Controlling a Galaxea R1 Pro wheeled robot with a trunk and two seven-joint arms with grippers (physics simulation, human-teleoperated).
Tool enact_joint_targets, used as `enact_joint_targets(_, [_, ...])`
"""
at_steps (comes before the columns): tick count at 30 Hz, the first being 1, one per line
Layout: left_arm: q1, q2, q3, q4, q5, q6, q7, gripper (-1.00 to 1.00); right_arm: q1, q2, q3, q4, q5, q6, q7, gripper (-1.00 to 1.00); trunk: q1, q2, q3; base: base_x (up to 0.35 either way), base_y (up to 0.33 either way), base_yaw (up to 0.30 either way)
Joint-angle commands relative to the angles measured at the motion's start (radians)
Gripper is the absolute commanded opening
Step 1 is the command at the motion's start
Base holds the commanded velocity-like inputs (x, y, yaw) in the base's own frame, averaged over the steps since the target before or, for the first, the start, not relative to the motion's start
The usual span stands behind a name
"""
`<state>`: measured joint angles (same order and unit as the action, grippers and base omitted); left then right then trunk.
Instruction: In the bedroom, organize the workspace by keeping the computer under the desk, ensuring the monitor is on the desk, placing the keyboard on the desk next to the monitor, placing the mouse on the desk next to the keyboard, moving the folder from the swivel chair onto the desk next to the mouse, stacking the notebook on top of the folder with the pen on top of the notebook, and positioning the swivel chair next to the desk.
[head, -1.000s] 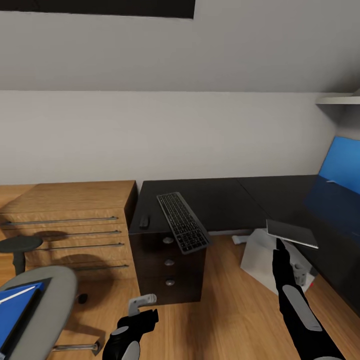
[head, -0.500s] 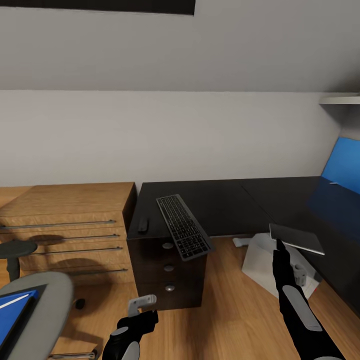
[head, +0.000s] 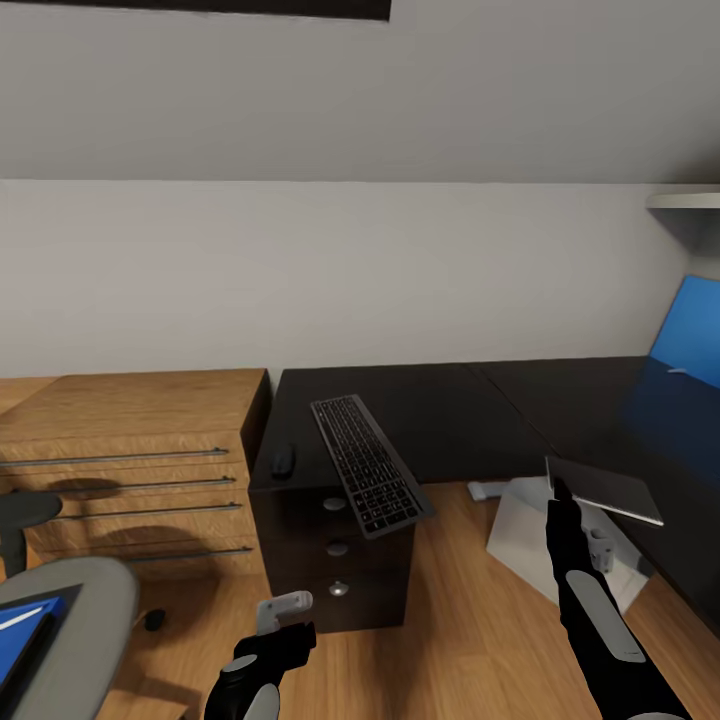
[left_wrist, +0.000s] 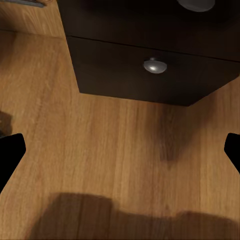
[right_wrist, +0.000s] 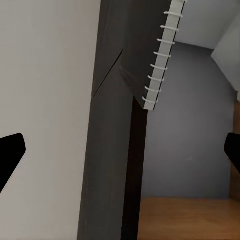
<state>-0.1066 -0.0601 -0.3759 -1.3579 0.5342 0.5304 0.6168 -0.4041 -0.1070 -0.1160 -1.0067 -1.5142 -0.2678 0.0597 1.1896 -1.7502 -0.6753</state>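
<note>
Thin dark spiral-bound notebook (head: 604, 488) lying on desk edge, right gripper (head: 560, 490) open and empty — next, blue folder (head: 20, 625) must reach glossy black table (head: 450, 400) first; left gripper (head: 285, 607) empty, released.

keyboard (head: 368, 466) overhanging desk (head: 450, 410) edge, mouse (head: 283, 460) beside, notebook (head: 605, 490) on desk edge

wall (head: 400, 270): plain pale grey | floor (head: 470, 620): light wood planks | drawer chest (head: 130, 460): wooden, left

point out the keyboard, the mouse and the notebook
keyboard (head: 367, 463): head view, middle of the key field
mouse (head: 283, 460): head view, its rounded top
notebook (head: 610, 491): head view, flat cover above the right gripper
</note>
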Motion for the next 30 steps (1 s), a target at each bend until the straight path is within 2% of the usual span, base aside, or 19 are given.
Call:
enact_joint_targets(1, [-0.001,0.0,-0.001,-0.001,0.01,0.001,0.009,1.0,-0.001,0.0,0.001,0.0,-0.011,-0.004,0.006,1.0,0.0,0.0,-0.001,0.077,0.0,0.0])
enact_joint_targets(14, [0.0,0.001,0.0,0.002,0.023,0.003,0.008,1.0,0.0,0.0,0.003,0.022,-0.01,-0.004,-0.004,1.0,0.0,0.0,-0.001,0.021,0.0,0.0])
enact_joint_targets(15, [0.024,0.001,-0.002,0.002,0.037,0.003,0.008,1.0,-0.001,0.0,-0.004,0.029,-0.01,-0.004,-0.009,1.0,0.0,0.0,-0.001,0.0,0.0,0.0])
enact_joint_targets(25, [0.091,0.004,-0.003,0.001,0.037,-0.009,0.007,1.0,-0.001,0.0,-0.025,0.031,-0.009,-0.003,-0.011,1.0,0.0,0.0,-0.001,0.0,0.0,0.0])
enact_joint_targets(30, [0.129,0.02,-0.005,0.001,0.036,-0.06,0.004,1.0,-0.001,0.0,-0.027,0.031,-0.009,-0.004,-0.011,1.0,0.0,0.0,-0.001,0.0,0.0,0.0])
